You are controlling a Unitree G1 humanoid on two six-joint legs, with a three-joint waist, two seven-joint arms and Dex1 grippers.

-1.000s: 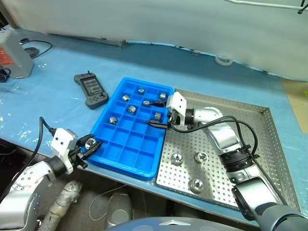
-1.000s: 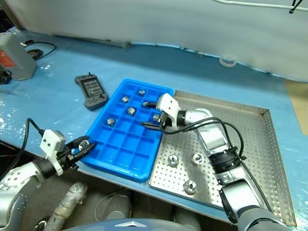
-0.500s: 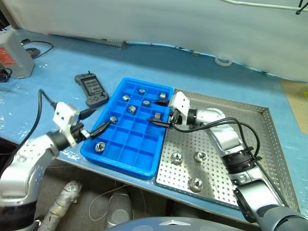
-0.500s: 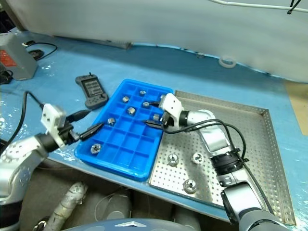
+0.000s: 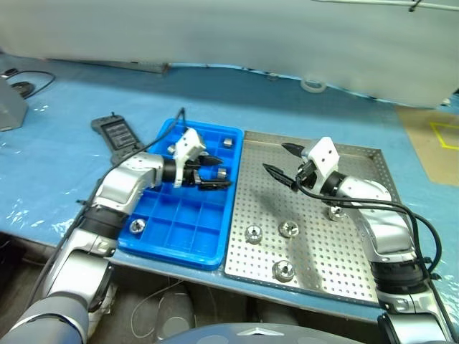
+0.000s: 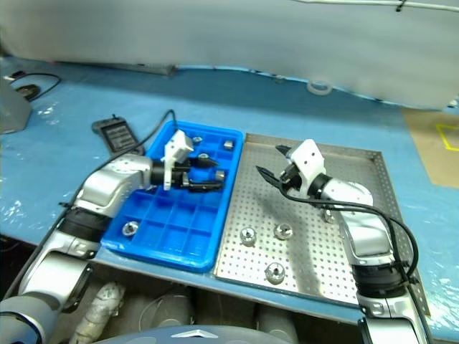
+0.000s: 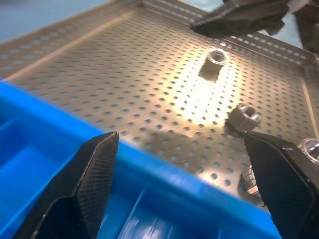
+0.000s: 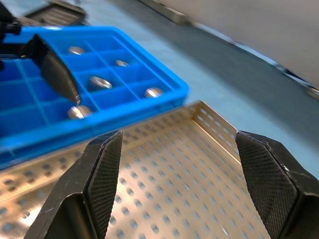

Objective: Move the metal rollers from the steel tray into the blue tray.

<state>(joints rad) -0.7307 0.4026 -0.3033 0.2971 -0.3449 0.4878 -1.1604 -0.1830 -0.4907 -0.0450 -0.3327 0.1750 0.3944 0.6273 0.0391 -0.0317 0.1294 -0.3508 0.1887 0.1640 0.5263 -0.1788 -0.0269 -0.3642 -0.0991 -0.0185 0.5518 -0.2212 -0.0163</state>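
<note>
The blue tray point(image 5: 166, 228) holds several metal rollers, one in its near-left corner point(image 5: 136, 226) and one at the back point(image 5: 227, 141). My left gripper point(image 5: 217, 173) hovers open over the tray's right side, pointing at the steel tray point(image 5: 337, 258); a roller point(image 5: 221, 173) lies in the compartment under its tips, not gripped. On the steel tray lie three rollers point(image 5: 252, 233), point(image 5: 288, 228), point(image 5: 282, 270), and another point(image 5: 336, 212) sits half hidden behind my right arm. My right gripper point(image 5: 278, 159) hangs open and empty above the steel tray's back left.
A black handheld remote point(image 5: 115, 135) lies left of the blue tray. A roll of tape point(image 5: 312, 84) sits at the back of the blue-covered table, and a grey box point(image 5: 11, 109) at the far left. The table's front edge runs just below both trays.
My left gripper let its roller fall into the blue tray's near-left corner, opened, and swung right across the tray. My right gripper moved from the blue tray over to the steel tray.
</note>
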